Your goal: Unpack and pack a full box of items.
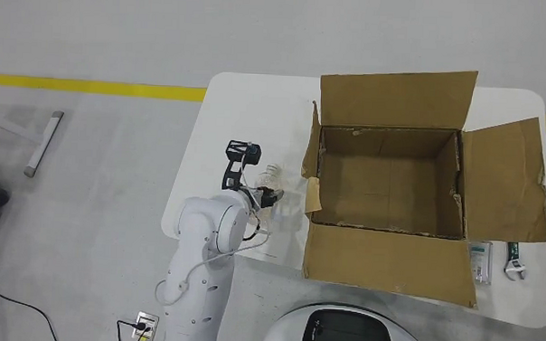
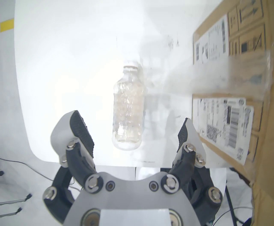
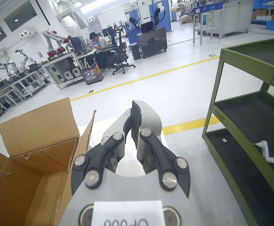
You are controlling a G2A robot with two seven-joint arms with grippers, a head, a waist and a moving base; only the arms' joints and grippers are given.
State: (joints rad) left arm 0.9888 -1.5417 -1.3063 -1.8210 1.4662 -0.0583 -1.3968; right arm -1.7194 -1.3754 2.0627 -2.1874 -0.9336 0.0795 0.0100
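An open cardboard box (image 1: 388,256) stands on the white table (image 1: 248,106), and its inside looks bare. A clear plastic bottle (image 2: 128,107) lies on the table left of the box, also seen as a faint bottle (image 1: 271,175) from above. My left gripper (image 2: 131,128) hovers open just above and behind the bottle's base, one finger to each side, without touching it. From above the left gripper (image 1: 250,170) sits near the table's front-left part. My right gripper (image 3: 134,109) is shut on nothing, raised beside the box (image 3: 38,149).
A small packet (image 1: 480,262) and a wrench (image 1: 514,260) lie on the table right of the box. The box's labelled side wall (image 2: 227,119) is close beside my left gripper. A green shelf cart (image 3: 246,107) stands near my right gripper.
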